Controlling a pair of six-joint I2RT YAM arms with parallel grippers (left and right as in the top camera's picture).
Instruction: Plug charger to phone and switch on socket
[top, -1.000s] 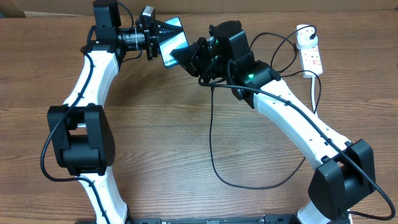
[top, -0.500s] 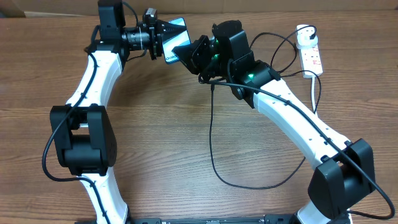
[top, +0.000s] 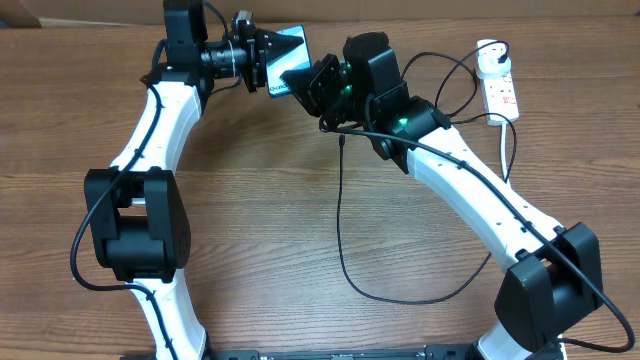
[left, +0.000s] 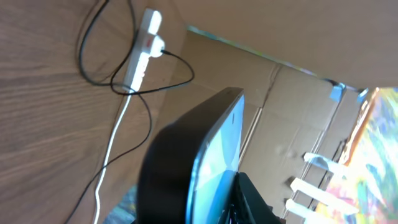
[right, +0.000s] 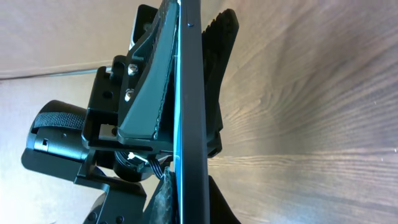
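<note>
Since one second ago the left gripper (top: 275, 55) has carried the phone (top: 287, 68) a little toward the far edge of the table (top: 250, 220), and its arm has followed. The right gripper (top: 312, 88) has hardly shifted.

From overhead I count two arms, two grippers, one phone, one charger (top: 339, 220) and one socket (top: 503, 95). The left gripper is clamped on the phone and holds it tilted in the air, with part of the lit teal screen showing from above. The right gripper is just beside it with its jaws closed. The black cable lies on the table, and its tip is not between the jaws. The cable makes one wide loop on the brown wood, then returns to the round white plug (top: 488, 62) on the socket. The socket lies at the far right of the table, well apart from the phone. One white cord (top: 503, 140) leaves it.

From the left wrist, the phone fills the lower middle, with a dark back and a pale screen, and one finger (left: 249, 199) is under it. Behind it lies the one socket with red marks, and the black cable crosses its white cord. A cardboard wall (left: 280, 106) stands at the end of the table.

From the right wrist, the phone is seen edge-on as a thin dark upright line. One of the left gripper's fingers (right: 149, 81) presses on each side. Wood grain fills the background.
</note>
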